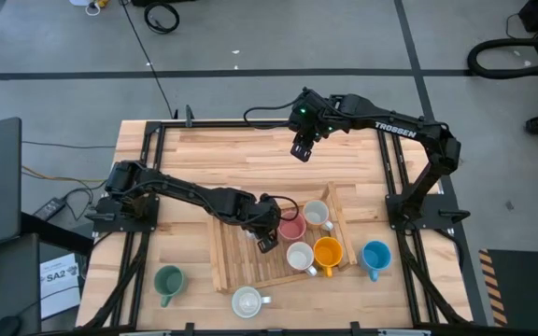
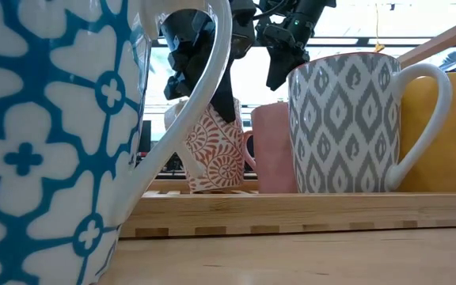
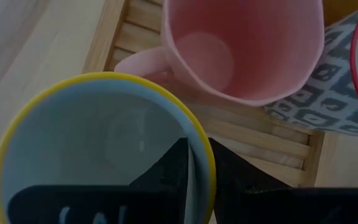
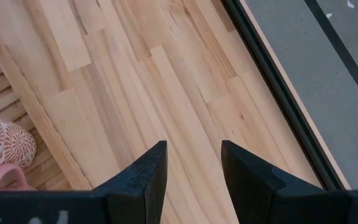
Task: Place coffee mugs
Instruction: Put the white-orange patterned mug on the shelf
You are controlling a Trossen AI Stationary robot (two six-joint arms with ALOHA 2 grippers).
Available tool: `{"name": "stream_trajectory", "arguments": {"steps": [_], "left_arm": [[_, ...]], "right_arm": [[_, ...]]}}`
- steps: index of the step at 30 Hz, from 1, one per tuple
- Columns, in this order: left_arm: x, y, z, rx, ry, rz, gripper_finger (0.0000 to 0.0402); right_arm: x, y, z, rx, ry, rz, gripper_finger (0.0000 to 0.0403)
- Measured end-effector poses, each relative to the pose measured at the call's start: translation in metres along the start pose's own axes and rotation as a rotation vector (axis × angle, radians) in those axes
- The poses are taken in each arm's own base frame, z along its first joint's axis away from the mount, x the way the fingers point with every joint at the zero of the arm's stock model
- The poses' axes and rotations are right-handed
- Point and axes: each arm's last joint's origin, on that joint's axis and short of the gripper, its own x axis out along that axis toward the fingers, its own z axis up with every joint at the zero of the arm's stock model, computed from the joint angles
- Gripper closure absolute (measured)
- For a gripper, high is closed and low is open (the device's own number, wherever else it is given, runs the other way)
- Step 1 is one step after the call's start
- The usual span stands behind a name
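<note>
Left gripper (image 1: 267,235) pinching the yellow-rimmed mug's (image 3: 98,143) wall on the slatted tray (image 1: 236,266); right gripper (image 4: 191,165) hovering spread apart above bare bench (image 1: 241,154).

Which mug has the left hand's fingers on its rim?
The yellow-rimmed mug with the orange pattern, on the wooden rack. One finger of the left hand is inside its rim, one outside; the pink mug stands free.

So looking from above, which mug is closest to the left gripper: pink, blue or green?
From the left gripper:
1. Pink mug, right beside it on the rack.
2. Blue mug, off the rack's right side.
3. Green mug, about as far; too close to call.
</note>
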Motion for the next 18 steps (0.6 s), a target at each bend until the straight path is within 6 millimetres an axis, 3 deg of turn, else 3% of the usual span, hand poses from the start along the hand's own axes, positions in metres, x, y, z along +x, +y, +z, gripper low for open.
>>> {"name": "stream_trajectory", "arguments": {"steps": [18], "left_arm": [[0.0000, -0.0016, 0.0010, 0.051, -0.004, -0.026, 0.0282]], "right_arm": [[0.0000, 0.0000, 0.0000, 0.000, 0.000, 0.000, 0.0246]]}}
